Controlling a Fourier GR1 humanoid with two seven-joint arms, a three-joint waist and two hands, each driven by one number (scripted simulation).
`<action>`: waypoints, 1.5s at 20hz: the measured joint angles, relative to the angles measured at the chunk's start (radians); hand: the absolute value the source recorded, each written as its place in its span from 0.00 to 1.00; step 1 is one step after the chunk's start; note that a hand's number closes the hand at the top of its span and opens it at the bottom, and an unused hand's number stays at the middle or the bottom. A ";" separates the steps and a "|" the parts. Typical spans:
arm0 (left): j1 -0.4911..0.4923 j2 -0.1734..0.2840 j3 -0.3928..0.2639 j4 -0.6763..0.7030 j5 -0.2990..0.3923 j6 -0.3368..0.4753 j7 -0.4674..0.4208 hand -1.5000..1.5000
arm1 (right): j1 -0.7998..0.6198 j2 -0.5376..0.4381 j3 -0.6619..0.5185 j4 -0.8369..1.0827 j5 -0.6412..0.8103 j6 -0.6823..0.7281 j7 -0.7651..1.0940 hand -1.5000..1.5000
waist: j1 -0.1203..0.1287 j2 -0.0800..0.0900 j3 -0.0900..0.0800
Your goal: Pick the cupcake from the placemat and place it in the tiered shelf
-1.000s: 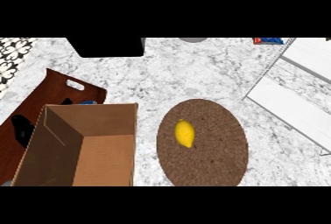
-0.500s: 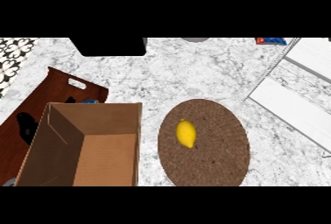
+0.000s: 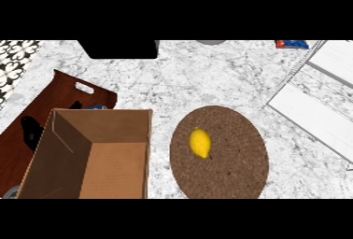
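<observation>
A round brown woven placemat (image 3: 231, 175) lies on the marble counter at lower centre. On its left part rests a small yellow oval object (image 3: 200, 142) that looks like a lemon; no cupcake shows. The white tiered shelf (image 3: 321, 119) runs along the right edge, with a second white tier (image 3: 338, 60) above it in the view. Neither hand appears anywhere in the head view.
An open cardboard box (image 3: 62, 154) stands left of the placemat. Behind it lies a dark wooden tray (image 3: 69, 91) with a black item (image 3: 31, 133) and a blue item (image 3: 96, 107). A black block (image 3: 121, 49) and a red-blue packet (image 3: 292, 44) sit at the far edge.
The whole scene has drifted slightly to the right in the view. Nothing on the counter has moved relative to the other things.
</observation>
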 measured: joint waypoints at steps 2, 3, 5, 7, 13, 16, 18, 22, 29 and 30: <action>0.005 -0.007 0.000 0.002 -0.004 -0.002 -0.013 0.50 | 0.032 -0.003 -0.009 0.004 -0.003 -0.028 -0.030 1.00 | -0.002 -0.001 0.001; 0.011 -0.004 0.004 -0.007 -0.001 -0.004 -0.006 0.50 | 0.032 -0.007 -0.008 0.015 -0.002 -0.039 -0.038 1.00 | 0.000 0.000 0.000; 0.004 -0.012 0.001 -0.001 -0.011 0.002 -0.005 0.50 | 0.029 -0.016 -0.012 0.026 -0.011 -0.048 -0.057 1.00 | -0.001 -0.001 0.001; 0.006 -0.017 0.000 -0.003 -0.016 0.003 -0.007 0.50 | 0.031 -0.030 -0.020 0.060 -0.019 -0.068 -0.091 1.00 | 0.000 -0.001 0.001; 0.001 -0.020 0.009 -0.002 -0.021 -0.001 0.004 0.50 | 0.015 -0.052 -0.015 0.107 -0.037 -0.074 -0.120 1.00 | 0.000 -0.001 0.000; 0.003 -0.023 0.010 -0.004 -0.029 0.003 0.008 0.50 | 0.061 -0.063 -0.004 0.106 -0.036 -0.064 -0.148 1.00 | -0.004 -0.001 0.000; -0.003 -0.017 0.016 -0.002 -0.027 -0.003 0.016 0.50 | 0.052 -0.056 -0.036 0.107 -0.047 -0.102 -0.135 0.00 | -0.004 -0.001 0.000; -0.008 -0.024 0.022 0.004 -0.029 -0.001 0.014 0.50 | 0.042 -0.020 -0.083 0.078 -0.061 -0.194 -0.096 0.00 | -0.005 -0.002 0.000; -0.014 -0.026 0.032 0.015 -0.027 -0.017 0.004 0.50 | -0.026 0.010 -0.173 0.069 -0.139 -0.313 -0.071 0.00 | -0.003 -0.002 -0.001; -0.005 -0.030 0.029 0.008 -0.029 -0.017 0.002 0.50 | -0.029 0.019 -0.187 0.065 -0.152 -0.337 -0.074 0.00 | -0.002 -0.002 -0.001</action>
